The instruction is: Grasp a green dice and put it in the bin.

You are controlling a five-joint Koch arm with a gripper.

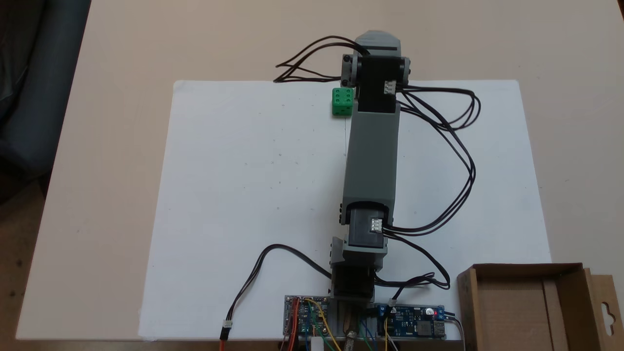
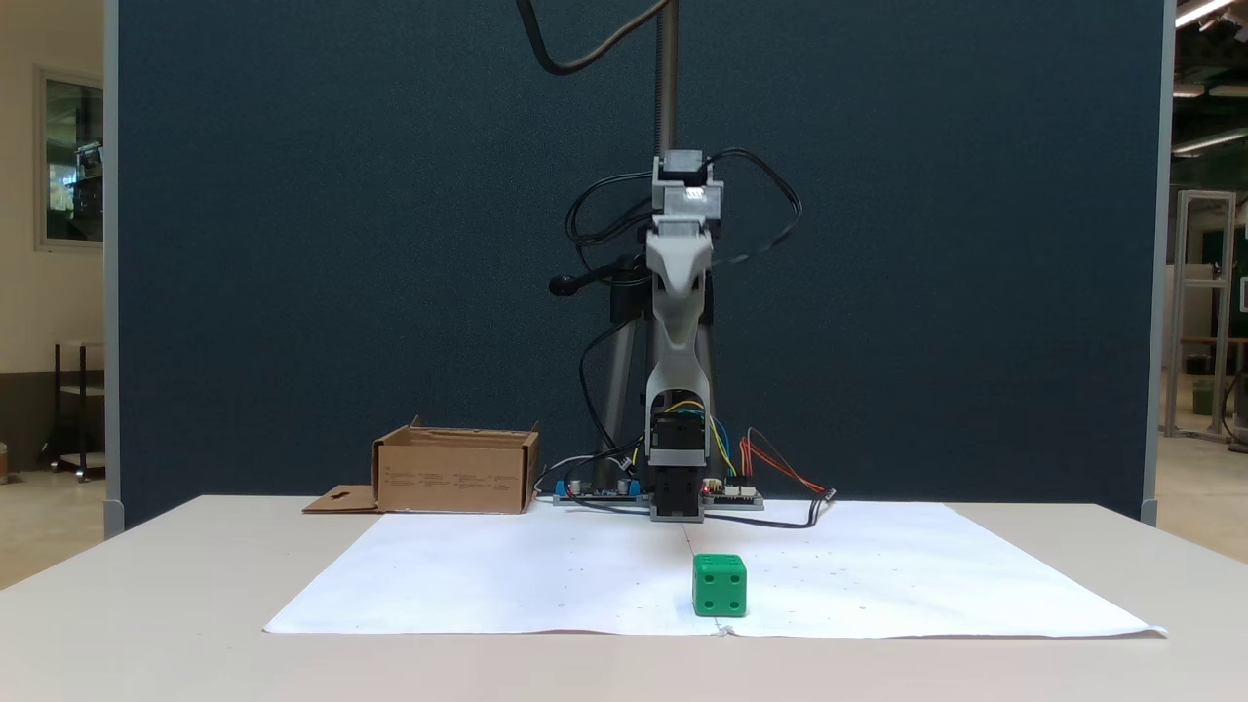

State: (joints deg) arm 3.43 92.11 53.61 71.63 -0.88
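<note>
The green dice [image 1: 342, 101] [image 2: 720, 585] rests on the white paper sheet [image 1: 253, 195], near the edge farthest from the arm's base. The bin [image 1: 526, 307] [image 2: 456, 473], a brown cardboard box with a hang-hole flap, stands beside the base at the sheet's corner. The grey arm is raised tall, and its gripper [image 2: 682, 288] [image 1: 378, 38] hangs high above the table. Its jaws are partly open with nothing between them. In the front-facing fixed view the dice lies low and slightly right of the gripper's line, well apart from it.
Circuit boards [image 1: 363, 319] and loose black cables [image 1: 453, 146] sit around the base. A camera pole [image 2: 668, 78] and a dark blue partition stand behind the arm. The beige table [image 1: 122, 58] extends beyond the paper on all sides but the base's.
</note>
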